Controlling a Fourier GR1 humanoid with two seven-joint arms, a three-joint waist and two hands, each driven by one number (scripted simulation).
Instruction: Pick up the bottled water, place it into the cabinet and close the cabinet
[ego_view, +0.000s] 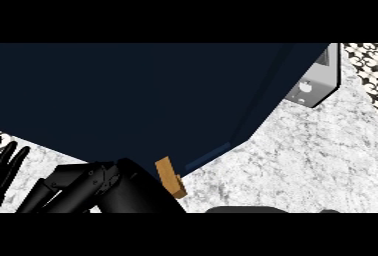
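Observation:
The dark blue cabinet door (148, 95) fills most of the head view, and its wooden handle (170, 177) sticks out at its lower edge. My right hand (111, 187) lies right against the door's lower edge, just left of the handle, with its fingers stretched out toward the lower left. Only the straight, upward-pointing fingers of my left hand (11, 162) show, at the far left edge. The bottled water is not visible; the door hides whatever is behind it.
The speckled white counter (310, 160) shows to the right of and below the door. A grey box-shaped appliance (321, 80) with a white knob sits at the door's upper right edge. A dark rounded shape (244, 209) lies at the bottom edge.

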